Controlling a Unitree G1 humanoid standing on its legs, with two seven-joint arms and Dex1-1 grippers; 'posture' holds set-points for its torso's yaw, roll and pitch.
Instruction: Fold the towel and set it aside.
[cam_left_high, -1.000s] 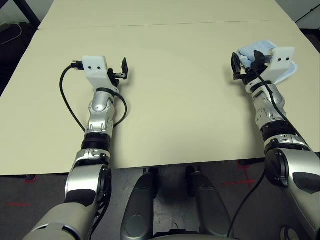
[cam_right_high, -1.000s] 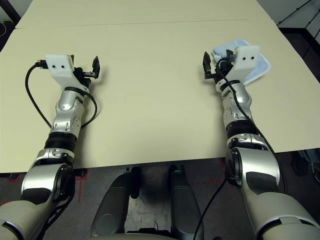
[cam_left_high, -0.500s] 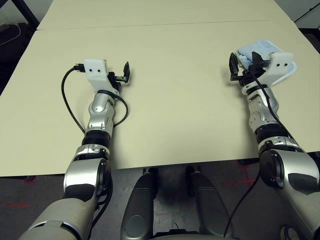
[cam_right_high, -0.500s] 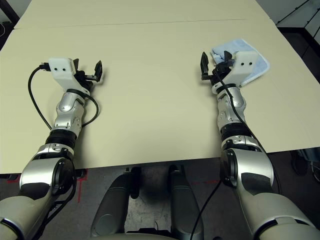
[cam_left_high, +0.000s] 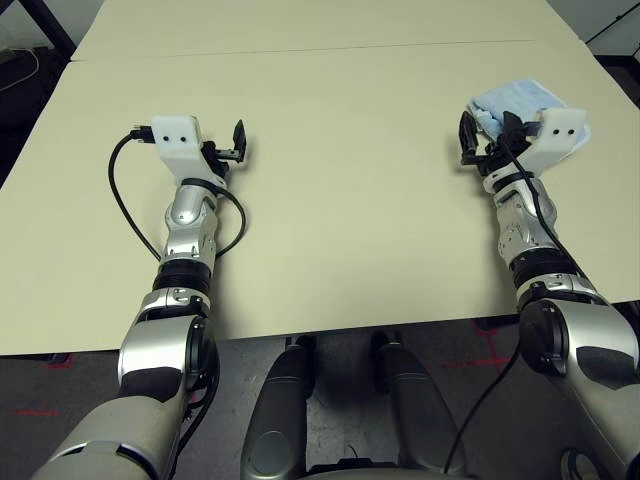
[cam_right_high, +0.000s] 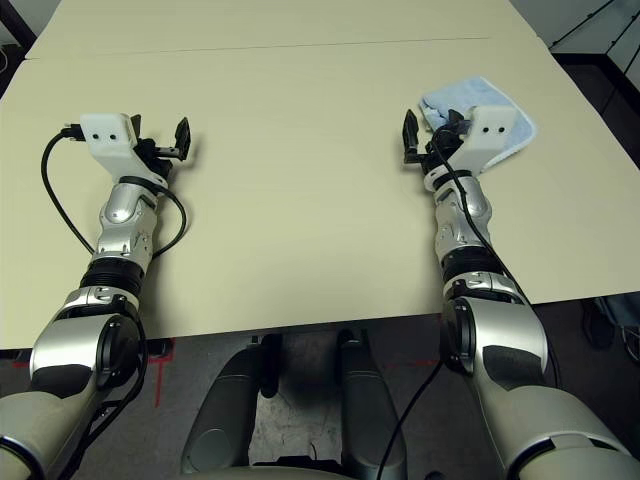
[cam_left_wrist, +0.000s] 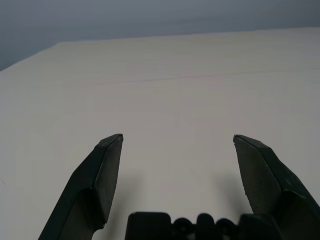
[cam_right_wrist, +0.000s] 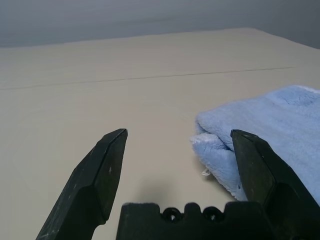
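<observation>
Because both forearms reach in from the lower corners of the frame, the near edge of the table (cam_left_high: 350, 318) runs beneath them, with dark floor below it. A black cable (cam_left_high: 118, 190) loops beside the left arm, slack enough, presumably, to let the wrist turn.

Left gripper (cam_left_wrist: 178, 137): upper left of the head view, over bare tabletop. Jaws wide apart, nothing between them. Likely parked there to be out of the way, since the work lies on the other side.

Right gripper (cam_right_wrist: 179, 132): upper right, at the towel's near left side. Jaws spread wide, nothing gripped. One finger (cam_right_wrist: 252, 165) overlaps the cloth in the wrist view; whether it touches, cannot tell. The spread with no grip suggests a release rather than a grasp, though this is inference.

Towel (cam_right_high: 510, 135): upper right of the frame, light blue, lying on the table partly behind the right gripper. Layers are stacked at the corner, with a small white loop (cam_right_wrist: 206, 172) sticking out underneath. Folded, by the look of it, and placed off to the side, probably so the middle stays free. Judgement: task at or near its end; what remains is backing the right gripper off without snagging a layer and opening the fold.

Farther back, a thin seam (cam_left_high: 300, 50) crosses the tabletop.
</observation>
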